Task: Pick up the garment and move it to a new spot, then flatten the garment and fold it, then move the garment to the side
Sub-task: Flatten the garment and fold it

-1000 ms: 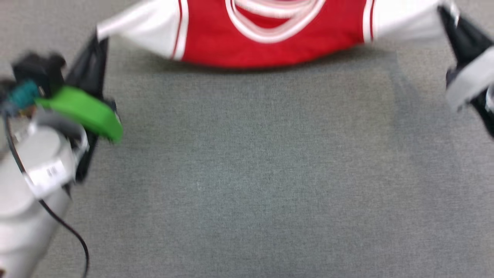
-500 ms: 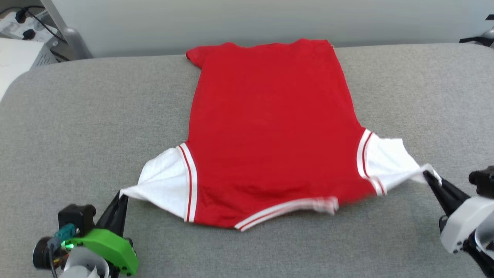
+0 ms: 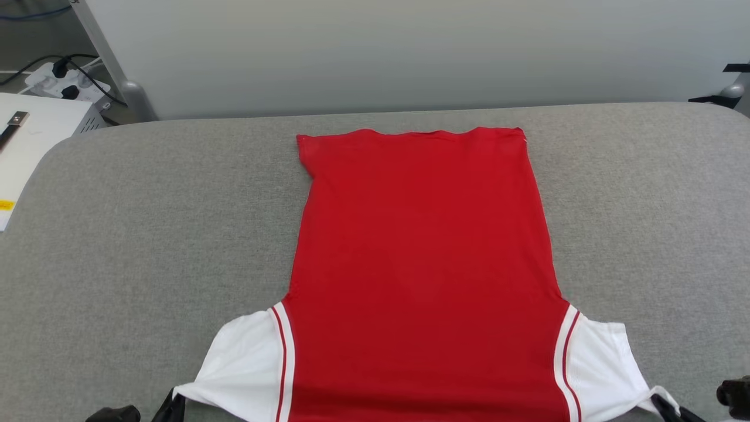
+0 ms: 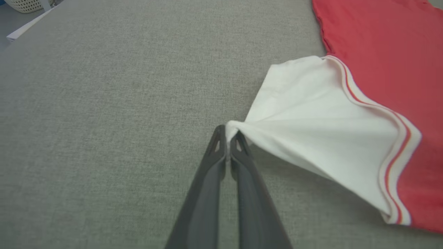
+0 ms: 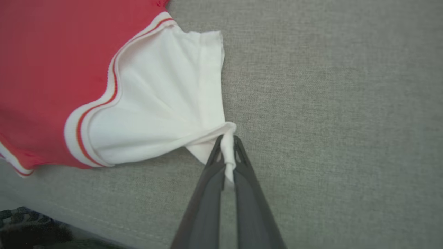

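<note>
Two sleeve tips are all that is being held. The left claw (image 4: 226,138) is closed on the outer corner of the white left sleeve (image 4: 311,128). The right claw (image 5: 226,145) is clamped on a small bunch of cloth at the corner of the right sleeve (image 5: 162,100).

The garment (image 3: 422,264) lies spread down the middle of the grey tabletop (image 3: 146,234), plain red side up. Its hem (image 3: 410,132) is at the far end and its shoulders are at the near end, where the head view cuts them off. The body looks flat and nearly square to the tabletop. Both sleeves are drawn outward and tented into taut creases running to the claws.

The main risks, as I judge them:

- **Slipping grip:** each hold takes very little fabric, so a hard outward pull could slide a corner free and let that sleeve fall back crumpled.
- **Uneven pull:** if one arm pulls more than the other, the red body would skew or pick up a diagonal wrinkle.
- **Near edge:** the right wrist view shows the near seam of the tabletop (image 5: 86,218) close to the shoulder, so more dragging toward the robot could hang the collar end over the edge.
- **Release height:** letting go while the sleeves are lifted would leave them folded or puckered, which would spoil the fold that follows.
</note>
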Tool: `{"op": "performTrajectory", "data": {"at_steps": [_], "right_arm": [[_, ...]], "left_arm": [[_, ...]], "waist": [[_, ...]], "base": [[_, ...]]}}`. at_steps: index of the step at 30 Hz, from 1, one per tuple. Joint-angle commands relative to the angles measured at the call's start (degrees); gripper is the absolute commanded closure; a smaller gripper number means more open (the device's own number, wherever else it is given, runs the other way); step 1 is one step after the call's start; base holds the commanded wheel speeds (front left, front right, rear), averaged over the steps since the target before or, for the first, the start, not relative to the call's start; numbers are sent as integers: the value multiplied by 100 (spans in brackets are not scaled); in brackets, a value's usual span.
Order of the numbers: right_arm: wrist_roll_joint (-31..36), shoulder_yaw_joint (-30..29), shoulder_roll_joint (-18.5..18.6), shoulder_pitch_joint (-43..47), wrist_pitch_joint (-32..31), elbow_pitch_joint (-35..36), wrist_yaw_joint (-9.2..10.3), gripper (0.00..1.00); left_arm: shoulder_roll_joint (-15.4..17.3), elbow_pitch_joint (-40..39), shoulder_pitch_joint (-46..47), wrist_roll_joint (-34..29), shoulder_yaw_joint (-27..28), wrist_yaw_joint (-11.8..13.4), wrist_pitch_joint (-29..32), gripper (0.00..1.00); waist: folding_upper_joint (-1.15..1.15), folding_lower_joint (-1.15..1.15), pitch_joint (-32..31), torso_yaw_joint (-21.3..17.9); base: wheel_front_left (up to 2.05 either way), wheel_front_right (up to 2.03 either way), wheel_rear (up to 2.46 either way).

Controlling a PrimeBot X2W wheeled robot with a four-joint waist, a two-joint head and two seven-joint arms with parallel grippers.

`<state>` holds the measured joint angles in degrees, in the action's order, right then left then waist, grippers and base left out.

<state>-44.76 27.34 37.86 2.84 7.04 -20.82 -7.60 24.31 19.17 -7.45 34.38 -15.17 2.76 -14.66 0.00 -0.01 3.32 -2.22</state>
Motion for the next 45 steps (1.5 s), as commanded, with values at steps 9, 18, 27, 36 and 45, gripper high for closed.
{"op": "performTrajectory", "data": {"at_steps": [9, 18, 27, 36, 45], "right_arm": [[196, -541, -91, 277, -576, 403, 11, 0], [604, -1364, 216, -226, -724, 1182, 11, 0], [780, -2176, 502, -2167, -1465, 1865, 11, 0], [50, -1438, 661, -4520, -4617, 1089, 11, 0], [432, -1077, 229, -6351, -6313, -49, 11, 0]], "left_arm": [[-197, 16, -156, -387, 306, -282, -34, 100], [-580, -364, -28, -829, 697, -626, -34, 100], [-840, -873, 669, -1404, 744, -726, -34, 100], [-1294, -1484, 1152, -1791, 674, -807, -34, 100], [-1667, -1843, 1593, -2113, 603, -914, -34, 100]], "waist": [[0, 1, 42, 48], [0, 1, 217, 163], [0, 1, 930, 612], [0, 1, 1905, 1154], [0, 1, 2789, 1573]], "base": [[0, 0, 0], [0, 0, 0], [0, 0, 0], [0, 0, 0], [0, 0, 0]]}}
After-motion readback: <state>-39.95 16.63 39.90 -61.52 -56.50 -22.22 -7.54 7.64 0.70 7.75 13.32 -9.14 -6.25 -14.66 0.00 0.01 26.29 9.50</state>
